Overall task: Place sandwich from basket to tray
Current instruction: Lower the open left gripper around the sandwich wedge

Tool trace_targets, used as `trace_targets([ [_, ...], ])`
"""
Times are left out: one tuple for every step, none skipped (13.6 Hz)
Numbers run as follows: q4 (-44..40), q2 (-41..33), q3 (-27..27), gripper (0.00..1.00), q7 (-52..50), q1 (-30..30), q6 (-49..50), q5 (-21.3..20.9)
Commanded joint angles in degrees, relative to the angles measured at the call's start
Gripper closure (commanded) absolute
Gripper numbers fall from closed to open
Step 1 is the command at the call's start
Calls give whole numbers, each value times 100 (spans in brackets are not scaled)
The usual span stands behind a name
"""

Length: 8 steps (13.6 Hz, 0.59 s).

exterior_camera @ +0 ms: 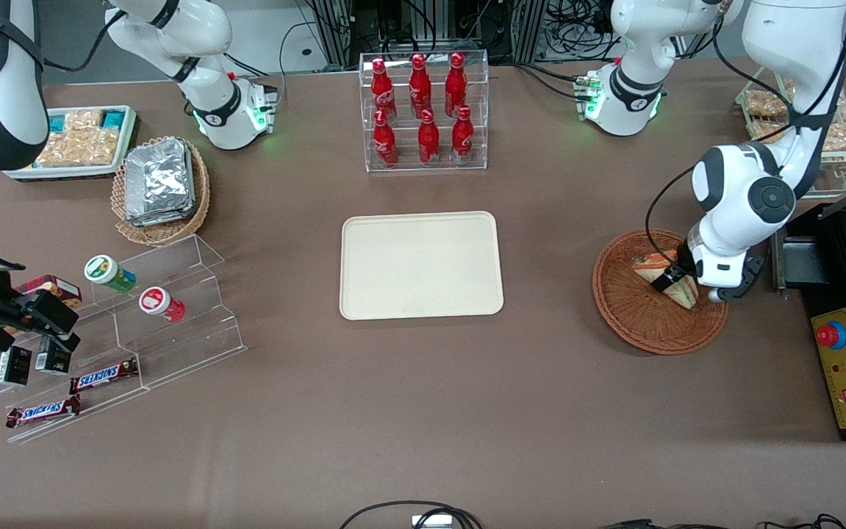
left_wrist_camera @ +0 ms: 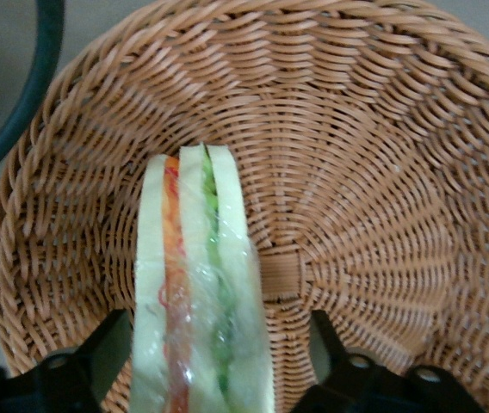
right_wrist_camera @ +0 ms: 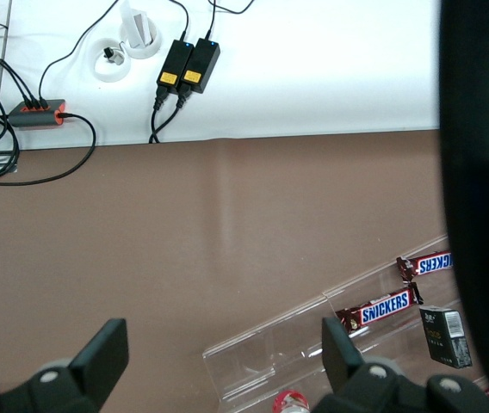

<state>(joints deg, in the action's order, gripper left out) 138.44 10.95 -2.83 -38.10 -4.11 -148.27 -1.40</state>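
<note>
The sandwich is a clear-wrapped wedge of white bread with orange and green filling. It lies in the round reddish-brown wicker basket, toward the working arm's end of the table. My left gripper is down in the basket, open, with one finger on each side of the sandwich. In the left wrist view the sandwich stands on edge between the black fingers on the basket's weave; wicker shows between one finger and the bread. The cream tray lies flat at the table's middle.
A clear rack of red bottles stands farther from the camera than the tray. A black control box with a red button lies beside the basket at the table's edge. A tan basket of foil packs and clear snack steps lie toward the parked arm's end.
</note>
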Motion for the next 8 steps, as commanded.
trace_targets([
  [51, 39, 10, 100, -74, -20, -167, -44],
  [51, 39, 10, 100, -66, -20, -167, -44],
  [51, 4, 10, 100, -66, -20, -158, -44],
  [34, -40, 10, 100, -57, -20, -132, -44],
  [16, -136, 10, 100, -57, -20, -71, -44],
  [-10, -233, 10, 100, -48, -11, 78, -44],
  [-45, -382, 2, 100, -39, -11, 245, -44],
  [-97, -548, -7, 100, -13, 7, 429, -44],
])
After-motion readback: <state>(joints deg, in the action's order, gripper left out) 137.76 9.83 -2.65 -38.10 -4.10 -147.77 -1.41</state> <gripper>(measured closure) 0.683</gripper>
